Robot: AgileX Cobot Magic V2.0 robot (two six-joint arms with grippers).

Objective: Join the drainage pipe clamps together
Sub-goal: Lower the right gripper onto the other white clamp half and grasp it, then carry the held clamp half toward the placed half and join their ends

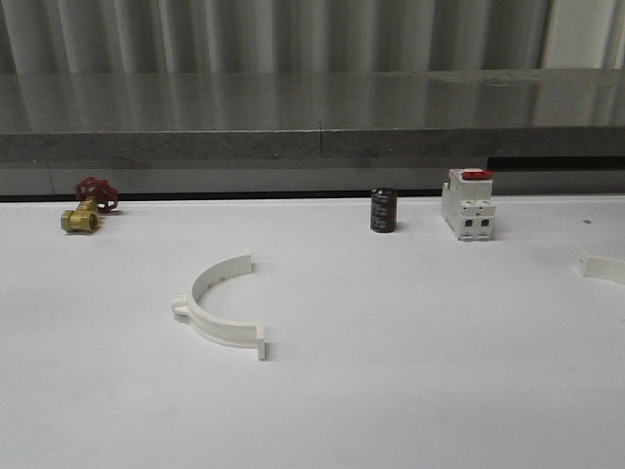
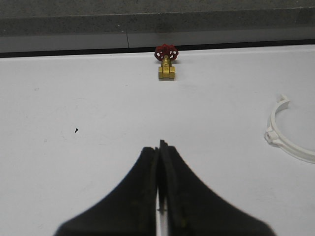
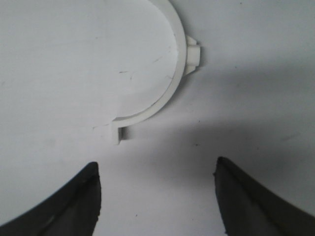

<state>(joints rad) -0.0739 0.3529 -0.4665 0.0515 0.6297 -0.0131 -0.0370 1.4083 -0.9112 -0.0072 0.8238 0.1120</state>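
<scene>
A white table fills the scene. Nearest the robot, left of centre, one of the drainage pipe clamps lies flat: a white half-ring whose open side faces right, its ends one near and one far, with a small tab on the outer left of its curve. The second clamp half lies at the far right edge of the table, well apart from the first.

The right gripper hovers above this second half with its jaws spread wide and nothing between them. The left gripper has its jaws pressed together, empty, over bare table.

The task looks to be at its start: neither half is held. The next move probably calls for lowering the right gripper onto the arc.

Farther back stand a brass valve at left, a dark cylinder and a white breaker.
</scene>
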